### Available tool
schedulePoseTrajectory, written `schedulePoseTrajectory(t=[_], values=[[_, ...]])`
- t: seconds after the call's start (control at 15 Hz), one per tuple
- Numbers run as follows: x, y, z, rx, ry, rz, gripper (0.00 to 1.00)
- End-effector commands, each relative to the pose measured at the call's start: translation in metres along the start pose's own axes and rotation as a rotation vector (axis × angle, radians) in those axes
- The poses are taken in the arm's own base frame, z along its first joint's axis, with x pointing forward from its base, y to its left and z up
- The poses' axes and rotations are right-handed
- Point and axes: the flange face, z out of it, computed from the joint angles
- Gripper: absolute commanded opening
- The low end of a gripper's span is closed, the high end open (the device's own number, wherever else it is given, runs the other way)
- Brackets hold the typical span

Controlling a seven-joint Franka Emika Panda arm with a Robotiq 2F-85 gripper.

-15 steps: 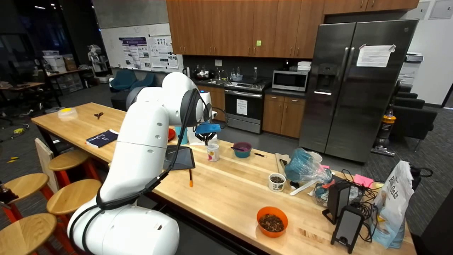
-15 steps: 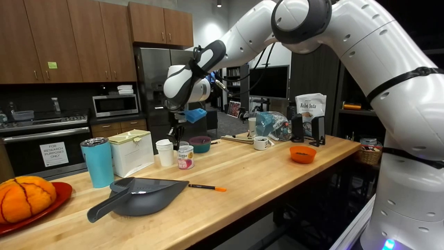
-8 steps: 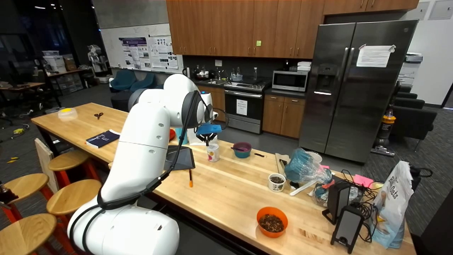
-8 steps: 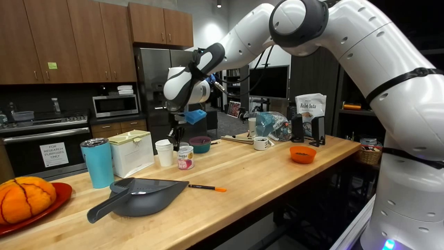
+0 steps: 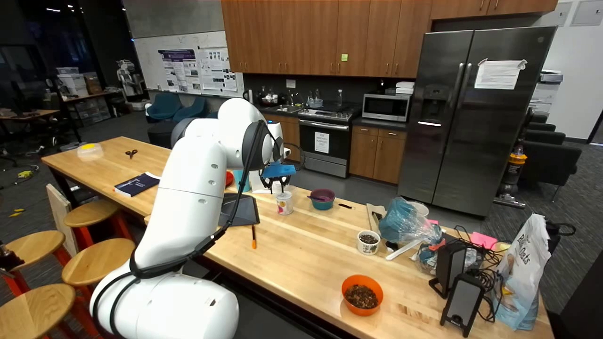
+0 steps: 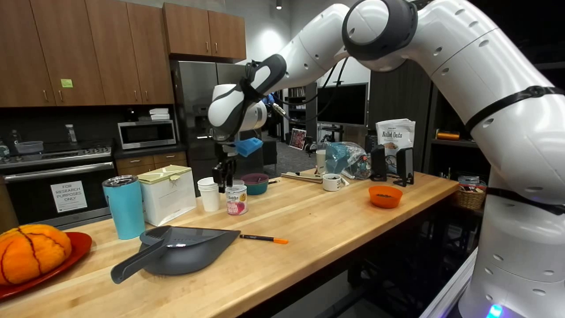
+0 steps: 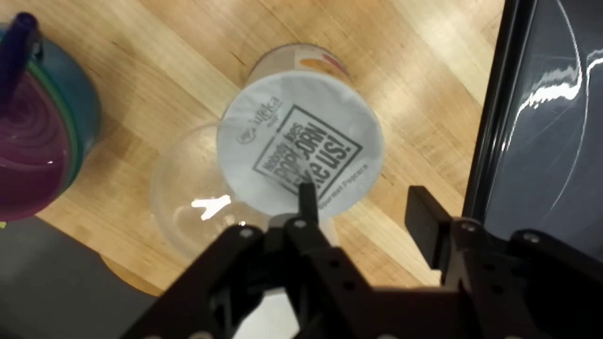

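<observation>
My gripper (image 7: 365,212) is open, with the wooden tabletop and the edge of a pale lid visible between its fingers. In the wrist view a canister with a pale printed lid (image 7: 301,141) stands just ahead, and the left fingertip (image 7: 308,202) overlaps the lid's near edge; whether they touch I cannot tell. A clear plastic cup or lid (image 7: 183,183) sits beside the canister, partly behind the left finger. Both exterior views show the gripper (image 5: 277,186) low over the counter, right by the upright canister (image 5: 284,203). Stacked white paper cups (image 6: 209,194) stand close to the gripper on its far side from the canister.
A teal bowl with purple inside (image 5: 322,200) is near the canister. A grey dustpan (image 6: 185,256), orange marker (image 6: 265,239), blue tumbler (image 6: 124,207) and white box (image 6: 167,196) stand around it. Farther along are an orange bowl (image 5: 362,295) and a small white cup (image 5: 368,242).
The gripper's fingers have spread from shut to open. Earlier the arm lowered slightly, then stayed nearly still. The canister has shifted very slightly.
</observation>
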Motion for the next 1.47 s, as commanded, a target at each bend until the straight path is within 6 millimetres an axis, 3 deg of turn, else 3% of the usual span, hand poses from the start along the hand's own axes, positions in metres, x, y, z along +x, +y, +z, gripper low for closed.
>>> schedulePoseTrajectory(t=[0.0,0.13,0.2,0.93,1.4], values=[[0.001,0.000,-0.012,-0.030,-0.013,0.002,0.84],[0.002,0.000,-0.015,-0.033,-0.008,0.008,0.98],[0.002,0.000,-0.016,-0.035,-0.006,0.010,1.00],[0.003,0.001,-0.028,-0.053,0.009,0.019,1.00],[-0.011,0.039,-0.057,-0.125,0.074,0.154,1.00]])
